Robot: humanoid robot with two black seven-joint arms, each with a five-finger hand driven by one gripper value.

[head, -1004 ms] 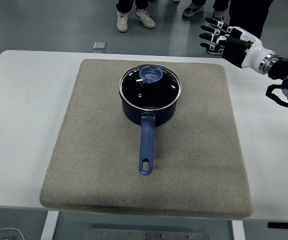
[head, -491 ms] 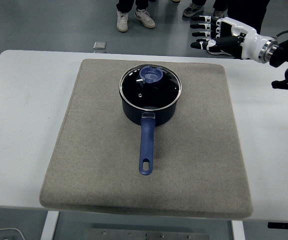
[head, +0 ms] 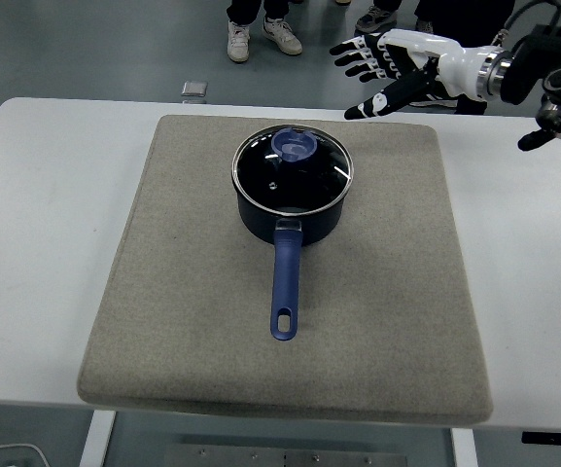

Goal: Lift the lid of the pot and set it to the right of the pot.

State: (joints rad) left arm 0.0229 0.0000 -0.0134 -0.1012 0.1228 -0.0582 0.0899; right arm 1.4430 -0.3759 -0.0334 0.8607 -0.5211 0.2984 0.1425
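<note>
1. Now your right hand (head: 389, 66) is spread wide, fingers apart, holding and touching nothing.
2. It hovers above the mat's (head: 212, 321) far right corner, reaching leftward.
3. Your lid (head: 293, 167) sits on the pot (head: 290, 209), mid-mat.

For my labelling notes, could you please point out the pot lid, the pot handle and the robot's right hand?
pot lid (head: 293, 170), head view, dark glass below the knob.
pot handle (head: 286, 282), head view, mid-shaft.
right hand (head: 389, 68), head view, palm, fingers spread.

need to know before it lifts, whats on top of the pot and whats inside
A glass lid with a blue knob sits on the pot. Through the glass the inside looks dark; whether it holds anything cannot be told.
</note>
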